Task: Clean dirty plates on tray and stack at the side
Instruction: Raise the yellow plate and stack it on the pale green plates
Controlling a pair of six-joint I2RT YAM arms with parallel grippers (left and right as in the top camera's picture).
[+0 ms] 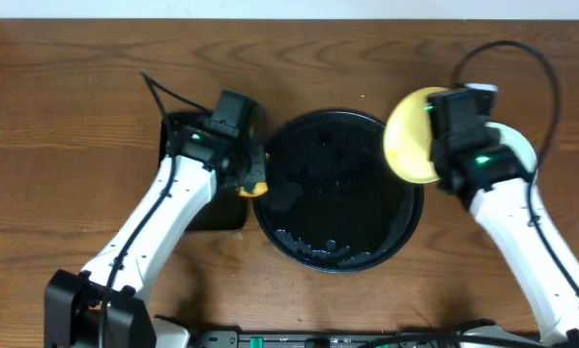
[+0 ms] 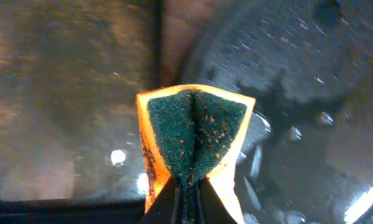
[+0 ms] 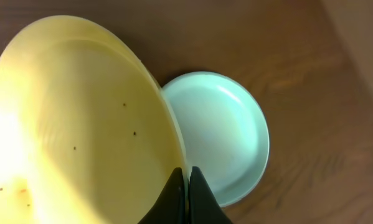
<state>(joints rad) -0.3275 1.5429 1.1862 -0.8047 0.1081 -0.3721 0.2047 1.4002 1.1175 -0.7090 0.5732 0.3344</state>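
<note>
My right gripper (image 3: 186, 177) is shut on the rim of the pale yellow plate (image 3: 80, 124), holding it tilted above the table; small dark specks dot its face. The yellow plate (image 1: 412, 135) hangs at the right rim of the round black tray (image 1: 337, 253). Under it, on the wood to the right, lies a mint-blue plate (image 3: 226, 137), partly covered by my right arm in the overhead view (image 1: 517, 147). My left gripper (image 2: 187, 194) is shut on a folded orange sponge with a green scouring face (image 2: 195, 134), at the tray's left rim (image 1: 255, 186).
A smaller rectangular black tray (image 1: 217, 215) lies under my left arm, left of the round tray. The round tray's floor (image 2: 311, 81) is wet with droplets and small dark bits near its front rim. Brown wood tabletop (image 1: 67, 126) surrounds everything.
</note>
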